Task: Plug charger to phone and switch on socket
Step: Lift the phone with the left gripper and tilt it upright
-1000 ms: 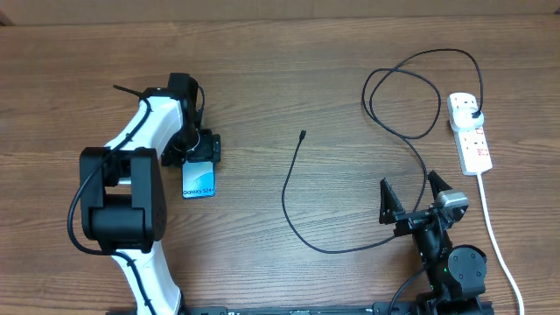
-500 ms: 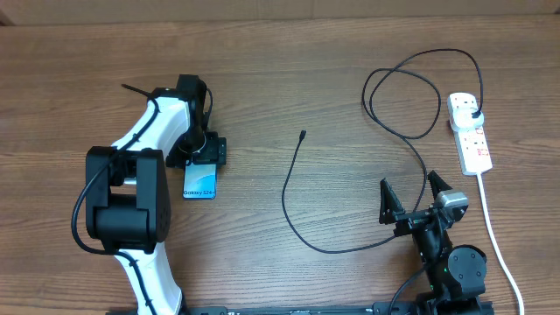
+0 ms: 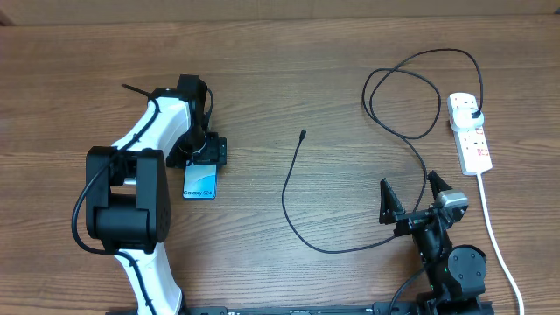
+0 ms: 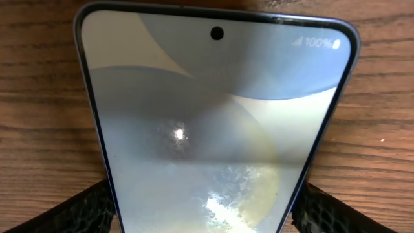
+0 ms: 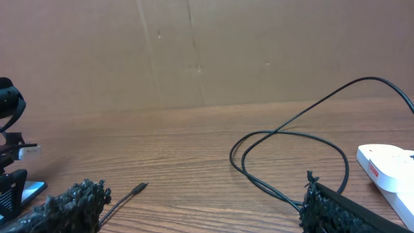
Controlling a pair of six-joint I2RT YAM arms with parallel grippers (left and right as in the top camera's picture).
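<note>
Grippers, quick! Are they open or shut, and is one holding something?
Left gripper: jaws wide on both sides of the phone; whether it grips cannot be told.
Right gripper: open, holding nothing.

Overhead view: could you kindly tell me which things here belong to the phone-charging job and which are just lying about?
Belonging to the job:
phone
charger cable
socket strip

Just there:
wooden table
cardboard backdrop

A wood-grain table (image 3: pixel 289 52) meets a plain brown wall (image 5: pixel 194 52) — evenly lit.
</note>
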